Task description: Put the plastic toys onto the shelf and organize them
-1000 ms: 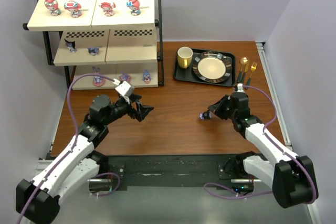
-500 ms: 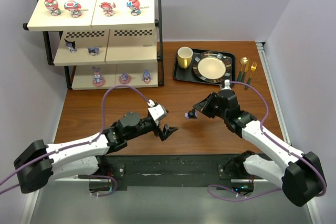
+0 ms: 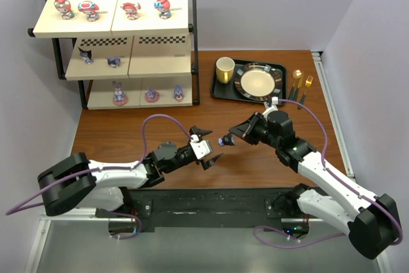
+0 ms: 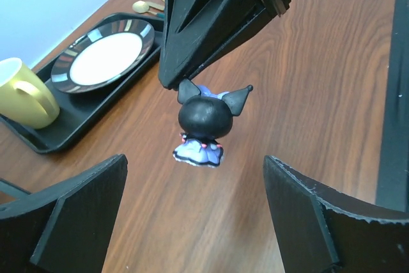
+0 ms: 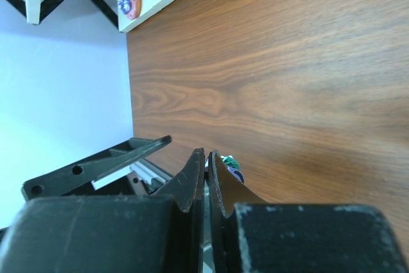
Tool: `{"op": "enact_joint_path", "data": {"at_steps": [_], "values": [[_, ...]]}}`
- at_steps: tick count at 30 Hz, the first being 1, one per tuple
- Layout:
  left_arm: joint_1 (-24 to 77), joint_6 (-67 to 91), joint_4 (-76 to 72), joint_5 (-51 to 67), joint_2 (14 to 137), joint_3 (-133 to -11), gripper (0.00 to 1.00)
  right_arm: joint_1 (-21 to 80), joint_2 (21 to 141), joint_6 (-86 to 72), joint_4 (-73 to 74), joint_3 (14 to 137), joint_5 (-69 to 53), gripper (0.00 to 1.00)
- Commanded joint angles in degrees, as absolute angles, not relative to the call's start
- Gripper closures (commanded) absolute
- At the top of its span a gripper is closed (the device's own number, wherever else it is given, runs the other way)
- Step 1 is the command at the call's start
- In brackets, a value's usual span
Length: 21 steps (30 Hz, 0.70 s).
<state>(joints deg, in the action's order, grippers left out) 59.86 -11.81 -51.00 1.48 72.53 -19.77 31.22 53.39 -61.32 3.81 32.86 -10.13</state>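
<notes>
Just beyond the left hand — right hand pinches the navy toy.

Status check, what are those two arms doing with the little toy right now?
Right gripper shut on dark figurine. Left gripper open, jaws just short of it, not touching. Nothing between them.

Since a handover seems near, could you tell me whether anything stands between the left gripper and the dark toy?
Nothing visible does. The toy hangs from the shut right gripper, straight ahead of the open left gripper, with only table showing between.
</notes>
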Motion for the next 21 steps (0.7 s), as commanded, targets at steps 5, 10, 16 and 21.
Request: {"op": "enact_joint_path", "data": {"at_steps": [5, 10, 16, 21], "values": [[60.3, -13.8, -59.3, 3.2, 77.3, -22.6, 0.14, 32.4, 52.3, -62.7, 0.3, 33.3, -11.7, 1.0], [60.3, -12.2, -60.0, 3.2, 78.5, -22.8, 0.24, 32.8, 52.6, -62.7, 0.2, 33.3, -12.1, 1.0], [60.3, -11.3, -61.0, 2.9, 80.2, -23.6, 0.4, 33.7, 53.2, -62.6, -1.5, 33.5, -12.0, 1.0], [60.3, -10.4, -61.3, 2.2, 80.6, -23.7, 0.53, 34.0, 53.4, -62.7, -2.3, 33.3, -12.4, 1.0]]}}
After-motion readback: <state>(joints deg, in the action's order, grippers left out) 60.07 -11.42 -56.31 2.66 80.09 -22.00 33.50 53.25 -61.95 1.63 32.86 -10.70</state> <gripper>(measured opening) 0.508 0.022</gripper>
